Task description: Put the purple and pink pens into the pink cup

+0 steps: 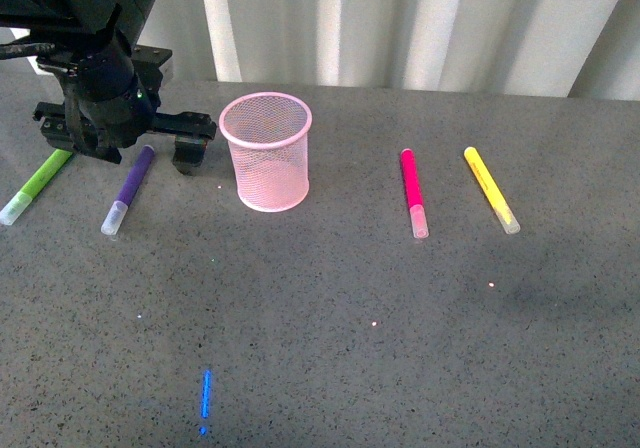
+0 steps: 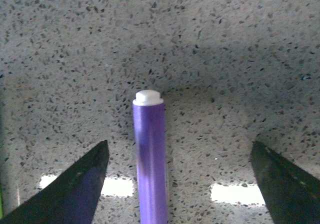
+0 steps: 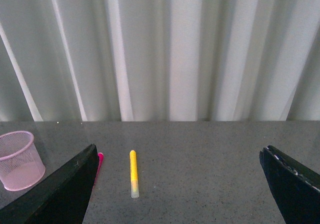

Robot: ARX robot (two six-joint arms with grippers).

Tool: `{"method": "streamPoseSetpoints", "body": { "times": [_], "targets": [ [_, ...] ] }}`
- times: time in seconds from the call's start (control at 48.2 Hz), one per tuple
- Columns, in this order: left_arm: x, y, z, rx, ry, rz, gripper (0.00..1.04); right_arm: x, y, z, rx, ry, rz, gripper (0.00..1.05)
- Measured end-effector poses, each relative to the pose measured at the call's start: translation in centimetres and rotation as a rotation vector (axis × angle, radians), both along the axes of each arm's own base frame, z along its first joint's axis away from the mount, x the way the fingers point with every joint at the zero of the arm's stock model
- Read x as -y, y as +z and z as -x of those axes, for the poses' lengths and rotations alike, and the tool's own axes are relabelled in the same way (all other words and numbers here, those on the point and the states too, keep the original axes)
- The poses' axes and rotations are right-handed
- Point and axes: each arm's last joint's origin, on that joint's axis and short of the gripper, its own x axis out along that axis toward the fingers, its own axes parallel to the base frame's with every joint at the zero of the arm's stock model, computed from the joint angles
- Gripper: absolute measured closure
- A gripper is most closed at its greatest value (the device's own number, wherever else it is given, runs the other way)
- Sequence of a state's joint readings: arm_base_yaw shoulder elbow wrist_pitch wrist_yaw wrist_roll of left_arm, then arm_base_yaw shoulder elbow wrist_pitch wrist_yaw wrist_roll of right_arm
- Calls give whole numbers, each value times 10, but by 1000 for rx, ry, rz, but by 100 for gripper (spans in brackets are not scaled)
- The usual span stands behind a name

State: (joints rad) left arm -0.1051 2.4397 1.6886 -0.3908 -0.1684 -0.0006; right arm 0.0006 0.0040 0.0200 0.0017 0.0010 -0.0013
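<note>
Closest to the front camera is a little blue streak (image 1: 206,393) on the bench (image 1: 400,348), nothing to do with the job.

The purple pen (image 1: 130,188) lies flat just left of the pink cup (image 1: 266,153), clear cap toward the camera. The left end effector (image 2: 178,151) straddles its far end with jaws spread wide, touching nothing. The pink pen (image 1: 412,190) lies well right of the cup, beside a yellow pen (image 1: 490,188). A green pen (image 1: 35,183) sits far left. The right end effector (image 3: 177,154) is also wide open and empty.

My guess is these pens are light, stiff plastic with a slick round barrel, so they'll roll or squirt out if pinched off-centre. I'd grab the coloured barrel, not the cap. That mesh cup looks light too and would tip easily.
</note>
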Motion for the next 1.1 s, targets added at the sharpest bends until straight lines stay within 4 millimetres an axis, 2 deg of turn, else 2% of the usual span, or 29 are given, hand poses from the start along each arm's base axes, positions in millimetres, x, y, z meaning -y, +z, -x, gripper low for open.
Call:
{"method": "streamPoseSetpoints", "body": {
  "times": [0.332, 0.415, 0.602, 0.768, 0.851, 0.934, 0.975, 1.037, 1.1],
  "targets": [
    [11, -7, -3, -17, -5, 38, 79, 0, 0, 0, 0, 0, 0, 7],
    [11, -8, -2, -6, -2, 32, 91, 0, 0, 0, 0, 0, 0, 7],
    [2, -6, -1, 38, 8, 8, 92, 0, 0, 0, 0, 0, 0, 7],
    [-22, -4, 0, 72, 18, -85, 92, 0, 0, 0, 0, 0, 0, 7],
    [-41, 0, 0, 86, 30, -126, 92, 0, 0, 0, 0, 0, 0, 7],
    [-61, 16, -1, 125, 50, -150, 92, 0, 0, 0, 0, 0, 0, 7],
    [-70, 31, -1, 157, 61, -156, 92, 0, 0, 0, 0, 0, 0, 7],
    [-77, 57, -1, 218, 75, -129, 92, 0, 0, 0, 0, 0, 0, 7],
    [-78, 75, -1, 267, 79, -89, 92, 0, 0, 0, 0, 0, 0, 7]
  ]
}}
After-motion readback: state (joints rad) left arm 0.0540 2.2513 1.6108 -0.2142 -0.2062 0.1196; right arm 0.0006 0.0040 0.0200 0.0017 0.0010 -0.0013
